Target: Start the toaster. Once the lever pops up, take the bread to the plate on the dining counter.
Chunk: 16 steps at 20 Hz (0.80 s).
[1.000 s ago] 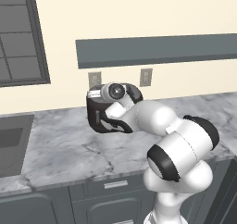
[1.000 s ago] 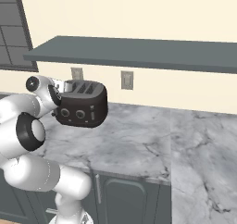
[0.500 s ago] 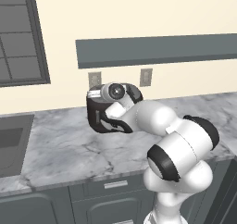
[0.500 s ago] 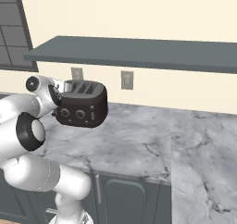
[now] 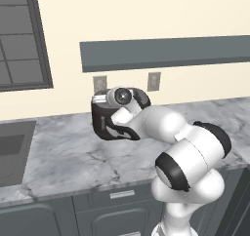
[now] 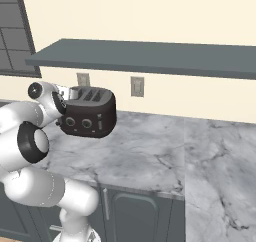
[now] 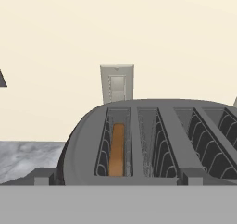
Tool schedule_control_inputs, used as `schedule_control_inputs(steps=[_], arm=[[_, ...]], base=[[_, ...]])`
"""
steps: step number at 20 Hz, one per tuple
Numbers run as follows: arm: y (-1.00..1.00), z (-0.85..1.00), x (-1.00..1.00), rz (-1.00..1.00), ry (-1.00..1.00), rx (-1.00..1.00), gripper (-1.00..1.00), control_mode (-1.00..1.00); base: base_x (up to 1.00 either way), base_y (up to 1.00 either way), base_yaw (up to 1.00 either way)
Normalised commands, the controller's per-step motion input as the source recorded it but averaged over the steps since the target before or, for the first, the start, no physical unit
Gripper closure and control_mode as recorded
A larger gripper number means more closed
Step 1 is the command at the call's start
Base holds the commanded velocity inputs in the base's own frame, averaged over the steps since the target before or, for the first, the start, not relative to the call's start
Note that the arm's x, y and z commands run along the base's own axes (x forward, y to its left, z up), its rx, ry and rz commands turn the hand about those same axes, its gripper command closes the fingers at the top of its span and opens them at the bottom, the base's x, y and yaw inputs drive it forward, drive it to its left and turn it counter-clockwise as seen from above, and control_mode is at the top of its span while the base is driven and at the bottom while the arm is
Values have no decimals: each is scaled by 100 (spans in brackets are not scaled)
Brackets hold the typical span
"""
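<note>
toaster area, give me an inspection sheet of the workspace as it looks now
surface: grey-white marble worktop over dark cabinets, sink at its left end
job's things: toaster upright by the wall; bread standing low in its leftmost slot in the hand view
clutter: nothing seen
claw: at the toaster's end, behind the wrist; open
cables: nothing seen
surroundings: two wall outlets, grey shelf, window

Most of the toaster point(image 5: 103, 125) is covered by the arm in the left base view; its slots and knobs are hidden there. In the hand view the toaster's right slots are cut by the frame edge, and its front face is concealed. The bread point(image 7: 117, 149) is seen only as a narrow upper edge within the leftmost slot.
</note>
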Motion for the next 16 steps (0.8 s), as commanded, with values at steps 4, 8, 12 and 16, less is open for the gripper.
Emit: schedule_control_inputs(steps=[4,8,12,16], arm=[[0,0,0,0,0,0,-100,-100],[0,0,0,0,0,0,-100,-100],[0,0,0,0,0,0,-100,-100],[0,0,0,0,0,0,-100,-100]], base=[[0,0,0],[0,0,0],[0,0,0],[0,0,0]])
